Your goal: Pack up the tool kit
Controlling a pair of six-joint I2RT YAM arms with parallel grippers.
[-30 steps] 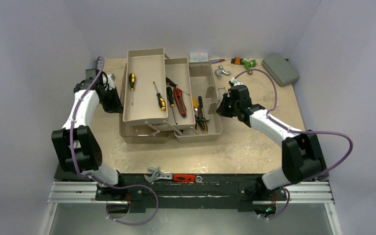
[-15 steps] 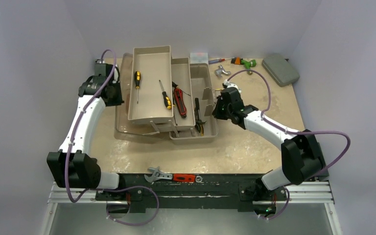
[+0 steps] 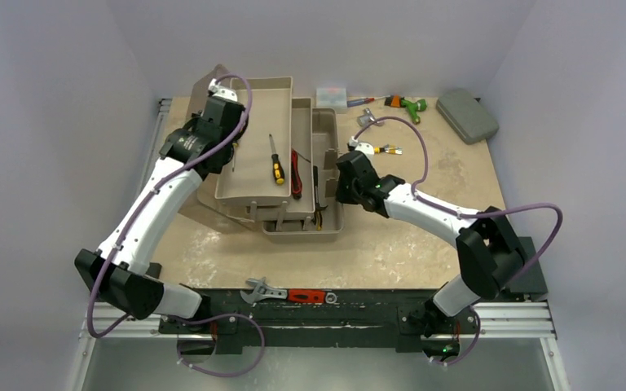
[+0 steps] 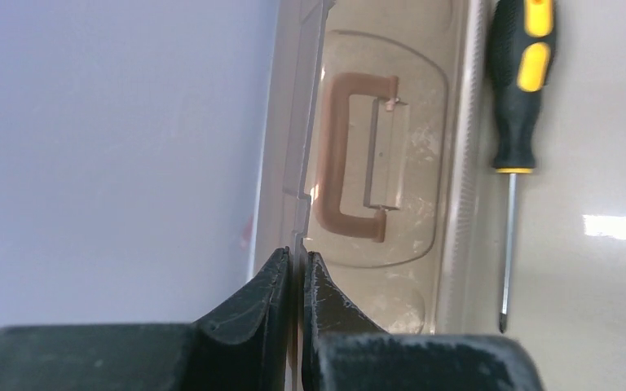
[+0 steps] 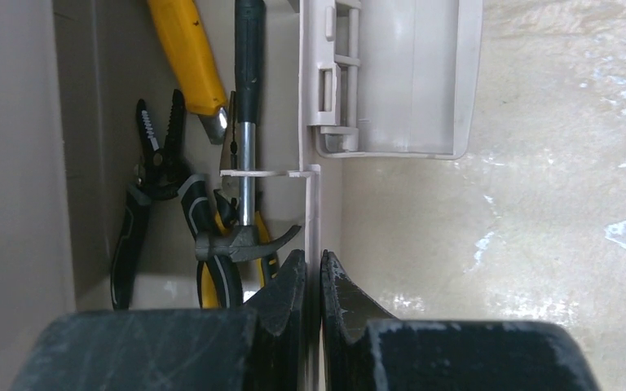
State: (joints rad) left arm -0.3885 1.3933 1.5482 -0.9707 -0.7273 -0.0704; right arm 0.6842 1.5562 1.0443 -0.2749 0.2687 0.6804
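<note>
The toolbox lies open mid-table, towards the far side, its long axis running near to far between the arms. The left gripper is pinched on its left lid edge and the right gripper on its right wall, so folding it shut likely means bringing both sides inward.

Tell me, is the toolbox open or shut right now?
Open: the toolbox has its trays spread, a screwdriver lies exposed in the top tray, and the hammer shows in the uncovered bottom compartment.
</note>
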